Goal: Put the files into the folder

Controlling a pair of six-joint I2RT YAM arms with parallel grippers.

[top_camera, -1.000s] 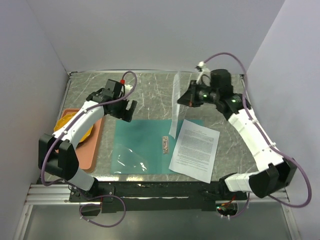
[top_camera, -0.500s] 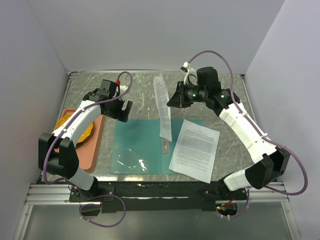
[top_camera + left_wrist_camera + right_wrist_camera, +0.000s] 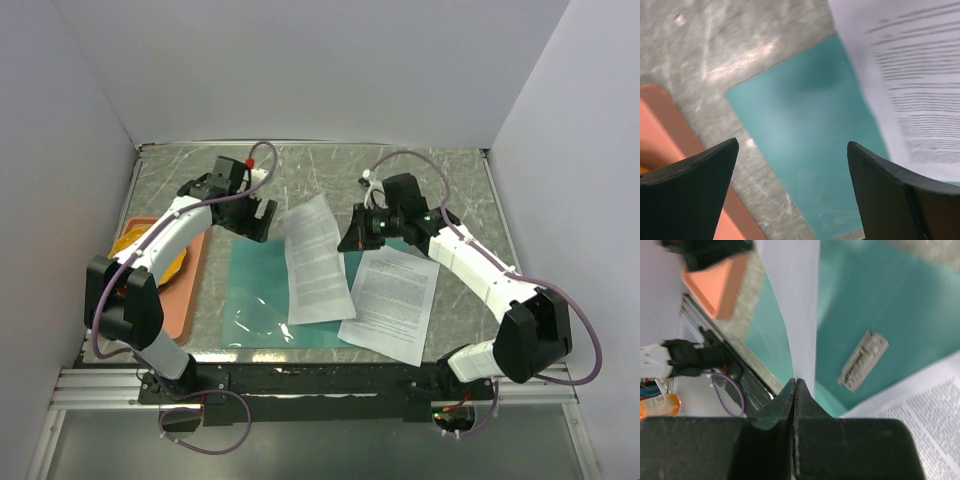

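Right pincer (image 3: 350, 237): jaws pressed together on the edge of one printed sheet (image 3: 318, 260), which it holds raised and slanting. The sheet hangs to the left of this pincer, over the right half of the open folder (image 3: 262, 285). In the right wrist view the sheet (image 3: 792, 305) runs up from the closed tips, with the folder's metal clip (image 3: 863, 360) just to their right.

Second sheet (image 3: 392, 300): flat on the bench (image 3: 180, 180), below the right pincer, its left edge overlapping the folder.

Left pincer (image 3: 250, 217): jaws wide apart, holding nothing, above the folder's far left corner (image 3: 790, 135).

Orange tray (image 3: 178, 290): left of the left pincer, beside the folder.
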